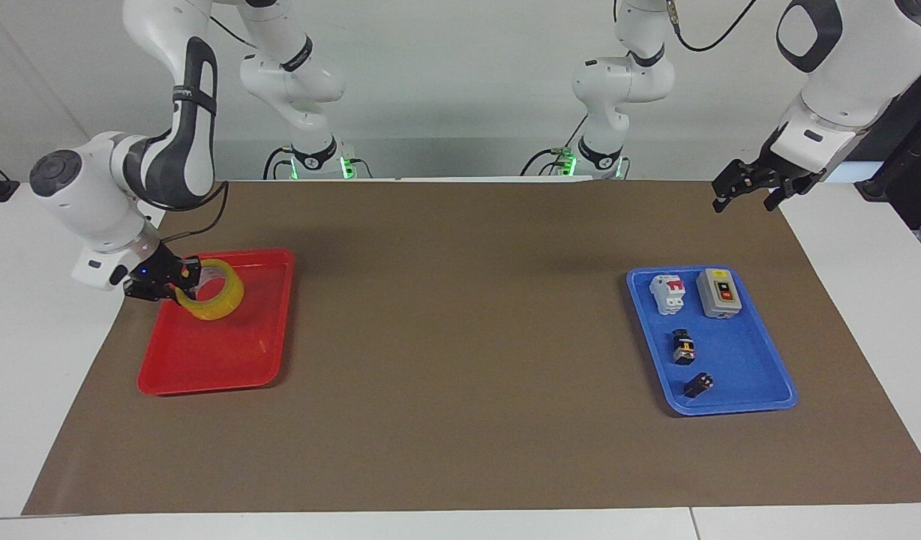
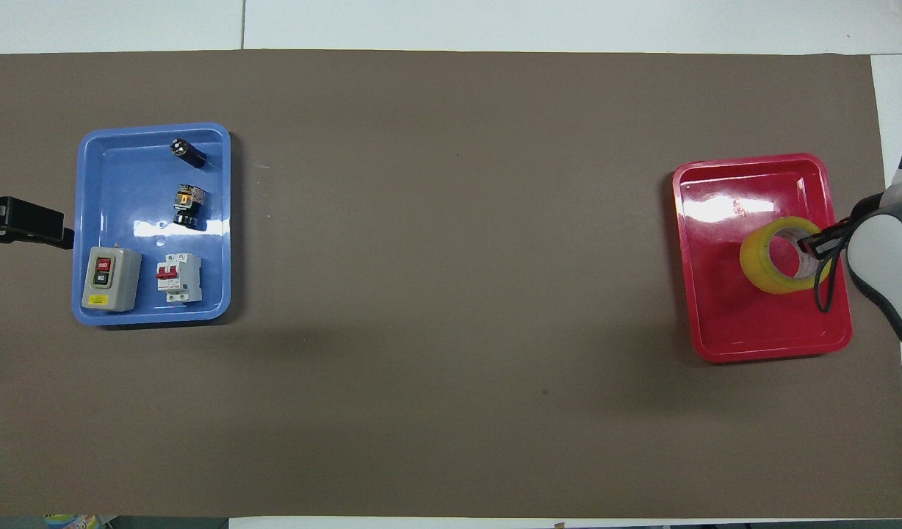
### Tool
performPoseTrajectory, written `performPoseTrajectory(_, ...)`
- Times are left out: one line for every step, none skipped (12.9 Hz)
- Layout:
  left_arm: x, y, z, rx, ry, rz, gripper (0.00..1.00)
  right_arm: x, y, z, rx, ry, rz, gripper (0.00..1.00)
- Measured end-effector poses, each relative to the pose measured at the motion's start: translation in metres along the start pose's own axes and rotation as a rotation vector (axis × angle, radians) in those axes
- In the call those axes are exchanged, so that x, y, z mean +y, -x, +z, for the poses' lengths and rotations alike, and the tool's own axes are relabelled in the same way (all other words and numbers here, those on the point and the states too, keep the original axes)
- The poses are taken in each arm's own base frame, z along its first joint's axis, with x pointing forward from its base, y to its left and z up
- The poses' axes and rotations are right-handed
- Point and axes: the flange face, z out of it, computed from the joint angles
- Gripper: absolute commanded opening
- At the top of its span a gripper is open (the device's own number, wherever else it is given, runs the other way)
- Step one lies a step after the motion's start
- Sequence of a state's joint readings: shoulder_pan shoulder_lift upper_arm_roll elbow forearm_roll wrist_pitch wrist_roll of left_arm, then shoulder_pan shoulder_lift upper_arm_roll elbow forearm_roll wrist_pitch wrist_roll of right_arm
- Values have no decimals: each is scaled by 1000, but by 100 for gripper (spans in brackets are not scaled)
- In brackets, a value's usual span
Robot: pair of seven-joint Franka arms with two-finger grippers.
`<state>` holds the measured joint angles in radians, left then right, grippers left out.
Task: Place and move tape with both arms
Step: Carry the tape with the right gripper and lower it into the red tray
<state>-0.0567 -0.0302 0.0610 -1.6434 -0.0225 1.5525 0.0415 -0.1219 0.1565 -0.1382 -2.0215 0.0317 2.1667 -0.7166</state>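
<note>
The right gripper (image 1: 177, 283) hides part of the tape (image 1: 214, 299); overhead, the left gripper (image 2: 26, 222) is cut off beside the blue tray (image 2: 223, 220).

Bare brown mat (image 1: 460, 337) between red tray (image 1: 205, 367) and blue tray (image 1: 760, 397)

No legible text anywhere. The grey switch box (image 2: 111, 278) in the blue tray (image 2: 208, 220), well apart from the right gripper (image 1: 177, 283), carries a yellow sticker and red and black buttons; any markings on them are too small to read.
</note>
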Motion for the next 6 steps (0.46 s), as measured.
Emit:
performPoseTrajectory(0, 0, 0, 0, 0, 0, 100, -3, 0, 9, 10, 9, 5, 0)
performPoseTrajectory(0, 0, 0, 0, 0, 0, 100, -6, -1, 16, 13, 12, 28, 0)
performPoseTrajectory(0, 0, 0, 0, 0, 0, 100, -8, -1, 22, 11, 11, 52, 0)
performPoseTrajectory(0, 0, 0, 0, 0, 0, 100, -9, -2, 28, 7, 10, 67, 0)
performPoseTrajectory(0, 0, 0, 0, 0, 0, 100, -8, -2, 35, 4, 10, 75, 0)
performPoseTrajectory(0, 0, 0, 0, 0, 0, 100, -7, -3, 42, 3, 11, 79, 0)
